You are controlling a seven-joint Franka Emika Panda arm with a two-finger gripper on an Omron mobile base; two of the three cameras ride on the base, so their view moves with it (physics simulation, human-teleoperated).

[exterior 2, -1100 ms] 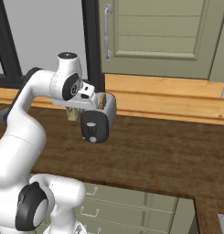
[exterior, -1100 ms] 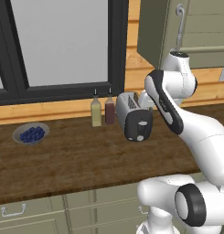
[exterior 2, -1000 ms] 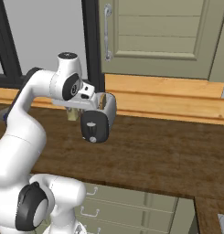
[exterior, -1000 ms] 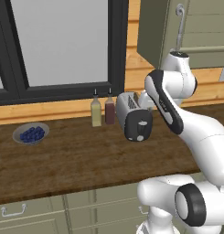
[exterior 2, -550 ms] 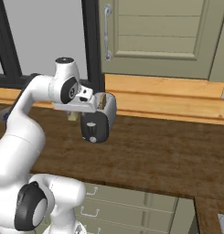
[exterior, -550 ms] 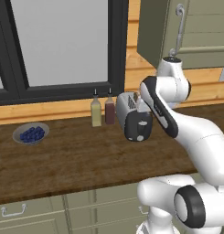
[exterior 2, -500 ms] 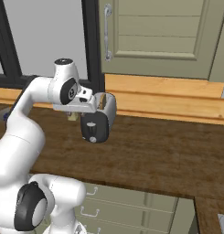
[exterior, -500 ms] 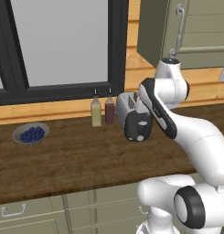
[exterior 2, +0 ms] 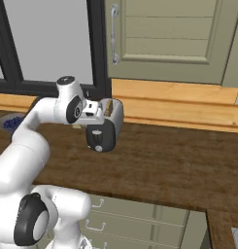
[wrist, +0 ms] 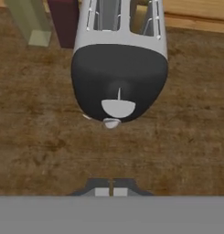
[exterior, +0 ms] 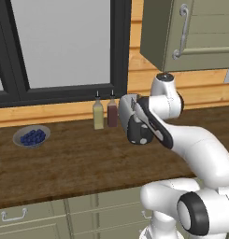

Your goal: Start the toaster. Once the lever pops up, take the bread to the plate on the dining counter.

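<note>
The toaster (wrist: 119, 68) sits on the wooden bench (exterior: 64, 163) near the back wall, black end panel facing the arm. Looking down from the hand camera, the lever (wrist: 118, 108) is the pale tab on that panel, with the round knob (wrist: 111, 122) just past it. There's bread (wrist: 140, 17) poking out of one slot.

The fingers (wrist: 111, 192) are pressed together, basically no gap between the two tips, and they aren't holding anything. They hang above the bare bench in front of the toaster's black end, not touching it as far as I can see.

In the left base view the hand (exterior: 134, 109) is right up against the toaster (exterior: 134, 123). An olive bottle (exterior: 97, 114) and a dark red bottle (exterior: 112, 112) stand just beside it, and a bowl of blueberries (exterior: 31, 136) is well off to the left.
</note>
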